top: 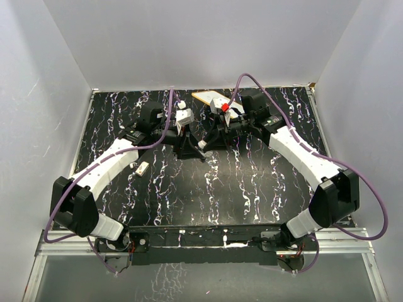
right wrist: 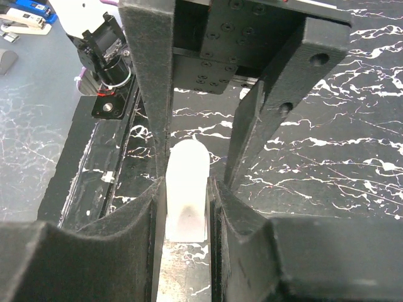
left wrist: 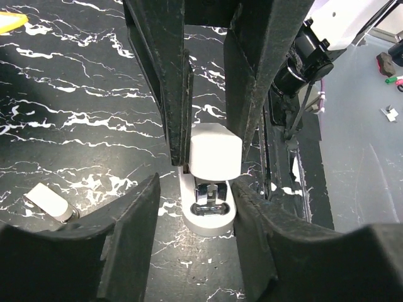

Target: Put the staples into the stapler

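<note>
1. Left wrist view: the left hand straddles the stapler. Its fingers stand on both sides of the lower arm, below the white cap, and are still closing. The stapler's metal mouth shows below the cap, over the black marbled desk. A small pale piece lies apart to the left; what it is cannot be told.
2. Right wrist view: the right hand is pressed onto a narrow white arm of the stapler, gripping both flanks.
3. Top view: both hands meet at the far middle of the desk with the stapler between them. A yellow-edged board lies just beyond.
4. Judgement: the step in hand is opening the stapler, with each hand at one part. The next move calls for spreading the hinged arms apart without either grip slipping, to bare the magazine. No staples are identifiable.
</note>
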You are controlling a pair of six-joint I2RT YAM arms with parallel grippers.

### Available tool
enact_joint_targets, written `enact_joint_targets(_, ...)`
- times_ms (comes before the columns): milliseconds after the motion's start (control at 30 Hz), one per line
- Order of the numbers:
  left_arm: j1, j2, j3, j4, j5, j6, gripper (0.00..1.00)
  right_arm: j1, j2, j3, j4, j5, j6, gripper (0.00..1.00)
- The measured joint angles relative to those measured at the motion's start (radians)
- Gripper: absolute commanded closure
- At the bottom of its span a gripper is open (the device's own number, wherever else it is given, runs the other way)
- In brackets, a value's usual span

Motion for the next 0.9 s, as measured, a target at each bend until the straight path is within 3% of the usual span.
enact_joint_targets(167,-0.001,0.0,0.0,-0.014,0.01,0.015,0.82,-0.001,0.014,0.0,0.0,-0.01,0.002,0.92)
enact_joint_targets(233,-0.001,0.0,0.0,-0.02,0.006,0.022,0.97,-0.001,0.023,0.0,-0.002,-0.012,0.014,0.84)
enact_joint_targets(267,-0.001,0.0,0.0,-0.023,0.004,0.024,1.0,-0.001,0.027,0.0,-0.002,-0.014,0.017,0.77)
enact_joint_targets(400,-0.001,0.0,0.0,-0.04,-0.003,0.032,1.0,0.0,0.031,-0.003,0.001,-0.016,0.025,0.47)
enact_joint_targets(500,-0.001,0.0,0.0,-0.045,-0.008,0.042,1.0,0.0,0.031,-0.013,0.018,-0.013,0.054,0.37)
enact_joint_targets(667,-0.001,0.0,0.0,-0.06,-0.025,0.056,1.0,0.0,0.031,-0.024,0.056,-0.006,0.101,0.34)
enact_joint_targets(900,-0.001,0.0,0.0,-0.07,-0.05,0.065,1.0,0.011,0.031,-0.024,0.098,0.01,0.15,0.37)
